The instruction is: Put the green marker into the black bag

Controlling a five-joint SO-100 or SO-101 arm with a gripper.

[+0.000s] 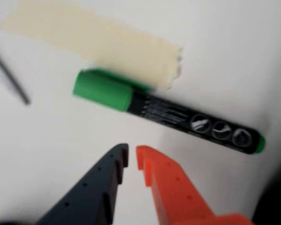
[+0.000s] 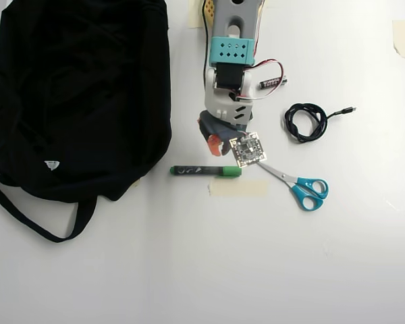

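The green marker (image 1: pixel 178 117) lies flat on the white table, its dark barrel printed in white and its green cap at the left in the wrist view. In the overhead view the green marker (image 2: pixel 206 171) sits just right of the black bag (image 2: pixel 81 94), which fills the upper left. My gripper (image 1: pixel 131 157) hovers just short of the marker, one dark finger and one orange finger almost touching, with nothing between them. From overhead the gripper (image 2: pixel 214 143) is just short of the marker.
A strip of beige tape (image 2: pixel 238 188) lies beside the marker's cap (image 1: pixel 107 47). Blue-handled scissors (image 2: pixel 300 185), a coiled black cable (image 2: pixel 307 121) and a small battery (image 2: pixel 273 83) lie to the right. The bag's strap (image 2: pixel 34 223) loops toward the bottom left.
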